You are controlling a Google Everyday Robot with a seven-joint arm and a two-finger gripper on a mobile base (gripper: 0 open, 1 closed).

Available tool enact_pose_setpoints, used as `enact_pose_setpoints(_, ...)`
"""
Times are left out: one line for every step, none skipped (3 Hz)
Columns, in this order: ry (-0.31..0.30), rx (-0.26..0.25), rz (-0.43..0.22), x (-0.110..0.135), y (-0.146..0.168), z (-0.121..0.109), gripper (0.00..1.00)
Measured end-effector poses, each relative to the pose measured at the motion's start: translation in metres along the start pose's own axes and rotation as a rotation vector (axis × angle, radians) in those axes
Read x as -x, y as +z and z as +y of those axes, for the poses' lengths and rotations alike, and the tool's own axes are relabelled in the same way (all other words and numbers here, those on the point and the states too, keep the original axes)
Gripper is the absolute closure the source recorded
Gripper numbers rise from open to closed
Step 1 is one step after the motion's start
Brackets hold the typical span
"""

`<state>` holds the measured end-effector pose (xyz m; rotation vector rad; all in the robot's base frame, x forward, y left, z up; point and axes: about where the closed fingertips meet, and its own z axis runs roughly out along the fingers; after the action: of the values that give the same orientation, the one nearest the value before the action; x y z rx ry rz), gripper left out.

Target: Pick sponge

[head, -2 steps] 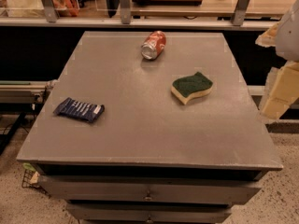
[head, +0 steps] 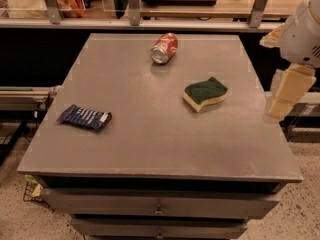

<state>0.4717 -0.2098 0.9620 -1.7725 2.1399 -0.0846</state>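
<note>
The sponge lies flat on the grey table, right of the middle, dark green top up over a pale yellow base. My gripper hangs at the right edge of the view, beyond the table's right edge and level with the sponge, about a sponge-length and a half to its right. It holds nothing that I can see. The white arm rises above it at the top right.
A red soda can lies on its side at the back of the table. A dark blue snack wrapper lies near the left edge. Shelving with metal posts runs behind the table. Drawers sit under the tabletop.
The gripper has moved slightly left, toward the table's right edge. The sponge, can and wrapper have not moved.
</note>
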Motion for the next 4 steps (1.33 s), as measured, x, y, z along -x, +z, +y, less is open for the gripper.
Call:
enact_pose_setpoints(-0.055,0.021,-0.083,0.013,0.038,-0.032,0.00)
enact_pose_setpoints(-0.096,0.063,-0.160,0.027,0.076,-0.059,0.00)
enact_pose_setpoints(-0.114,0.120,-0.216,0.033,0.110,-0.071,0.00)
enact_pose_setpoints(-0.132,0.173,-0.270,0.043,0.138,-0.073,0.00)
